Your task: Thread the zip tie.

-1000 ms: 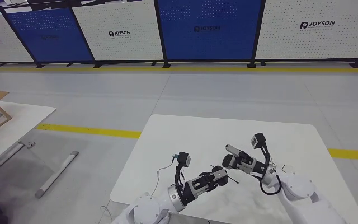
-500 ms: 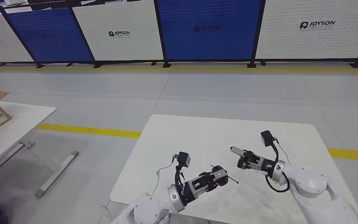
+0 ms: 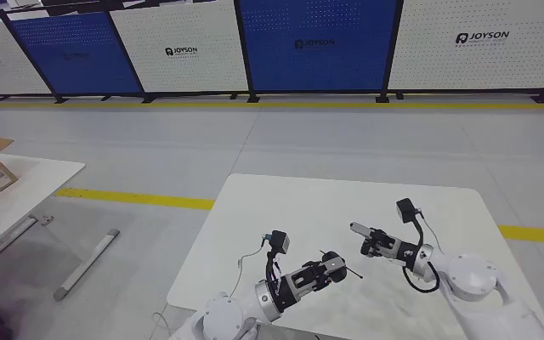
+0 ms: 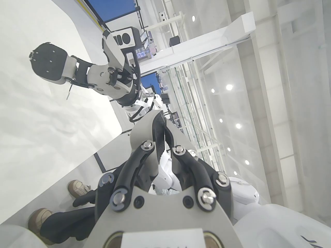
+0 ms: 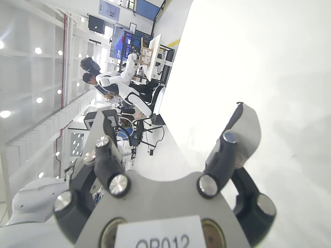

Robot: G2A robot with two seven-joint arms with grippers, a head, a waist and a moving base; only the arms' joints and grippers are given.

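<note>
My left gripper (image 4: 161, 119) is pinched tight, and from above a thin dark zip tie (image 3: 354, 274) pokes out of its tip towards the other arm. My right gripper (image 5: 172, 112) stands spread wide with nothing between its fingers, near the tie's free end but apart from it, both over the white table (image 3: 297, 204)
</note>
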